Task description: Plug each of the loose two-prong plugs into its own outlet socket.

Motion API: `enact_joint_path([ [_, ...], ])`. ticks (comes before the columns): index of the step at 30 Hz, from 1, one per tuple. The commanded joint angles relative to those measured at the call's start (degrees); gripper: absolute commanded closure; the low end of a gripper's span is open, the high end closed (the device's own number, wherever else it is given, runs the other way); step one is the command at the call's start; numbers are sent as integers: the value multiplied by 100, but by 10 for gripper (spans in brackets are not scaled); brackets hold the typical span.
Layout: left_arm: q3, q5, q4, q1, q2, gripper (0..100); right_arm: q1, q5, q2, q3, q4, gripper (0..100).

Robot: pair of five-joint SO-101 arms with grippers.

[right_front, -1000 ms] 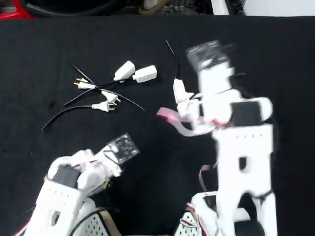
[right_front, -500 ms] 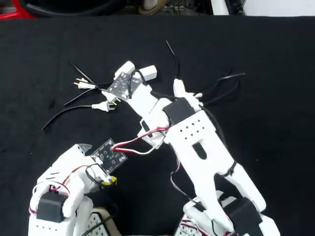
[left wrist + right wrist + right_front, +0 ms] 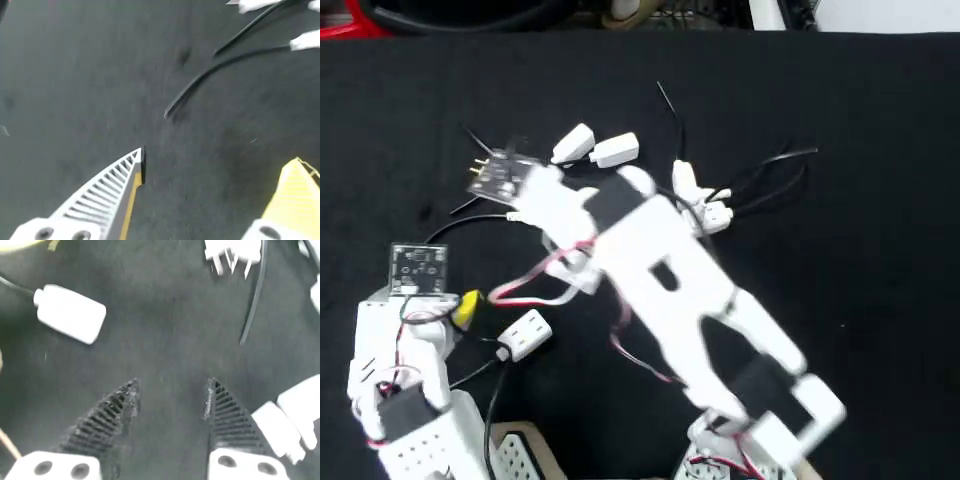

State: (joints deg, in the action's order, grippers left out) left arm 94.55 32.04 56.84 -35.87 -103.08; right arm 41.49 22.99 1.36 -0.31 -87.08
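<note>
**Left gripper wide open, right part open, both empty, no plug in hand**

My right gripper (image 3: 172, 387) hangs low over the black table (image 3: 840, 110), jaws part open, nothing between them. Just ahead of it lies a loose two-prong plug (image 3: 232, 252), prongs bare, its cord trailing away. One outlet socket (image 3: 575, 143) and a second socket (image 3: 617, 150) lie side by side near that gripper. Neither looks to have a plug in it.

My left gripper (image 3: 220, 156) is fully open and holds nothing. It is over bare table, with a cable end (image 3: 172, 107) a little beyond its tips. A third socket (image 3: 525, 335) lies on its cord close beside that arm, apparently vacant too.

The white pieces (image 3: 700, 200) further right are bunched with their cords, and I cannot tell whether they are joined.

Judgement: the task has barely started. No mated pair is confirmed, at least one plug is loose and three sockets are free. Each plug has yet to be picked up, lined up with a socket and pushed in
</note>
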Motion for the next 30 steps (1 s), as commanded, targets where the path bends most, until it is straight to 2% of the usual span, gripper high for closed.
enact_joint_path([
  [1,277,-105,-360,-523,44,597,352,-53,-1121,-2255,18,792],
  [5,286,-510,-193,-840,0,597,325,747,-2527,-4013,-316,793],
  [8,286,-659,255,-901,-18,597,343,624,-3609,-5033,-484,793],
  [13,286,-651,378,-980,18,597,237,695,-5147,-6835,-958,790],
  [16,286,-624,615,-1007,-18,597,220,1099,-5974,-7662,-1169,778],
  [21,286,-615,686,-1033,-18,597,369,1284,-6932,-8646,-1178,701],
  [30,286,-615,695,-1033,-18,597,105,1310,-7987,-9051,-1134,737],
])
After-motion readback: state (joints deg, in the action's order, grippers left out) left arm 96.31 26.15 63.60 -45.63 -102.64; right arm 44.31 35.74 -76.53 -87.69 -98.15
